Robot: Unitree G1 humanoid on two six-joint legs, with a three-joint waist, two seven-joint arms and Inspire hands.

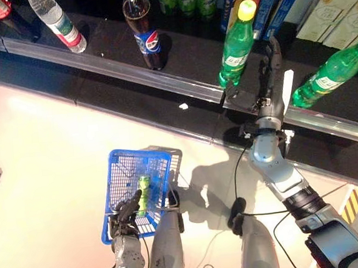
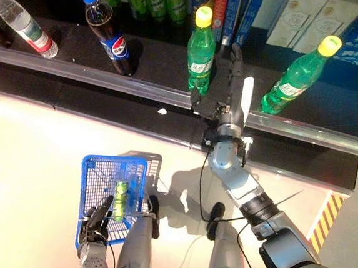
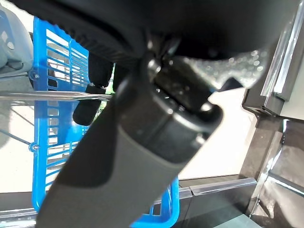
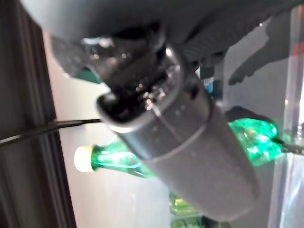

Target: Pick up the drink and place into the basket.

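My right hand (image 1: 267,79) is raised at the front rail of the black shelf (image 1: 184,55), fingers straight and spread, holding nothing. The green soda bottle with the yellow cap (image 1: 236,44) stands upright at the shelf's front edge, just beside that hand on its left, long axis vertical; I judge that a short sideways reach would bring the fingers round its lower body. My left hand (image 1: 124,215) is curled on the wire handle of the blue basket (image 1: 121,170), held low and well apart from the shelf. The right hand is far nearer the bottle. A small green item (image 1: 144,192) already lies in the basket
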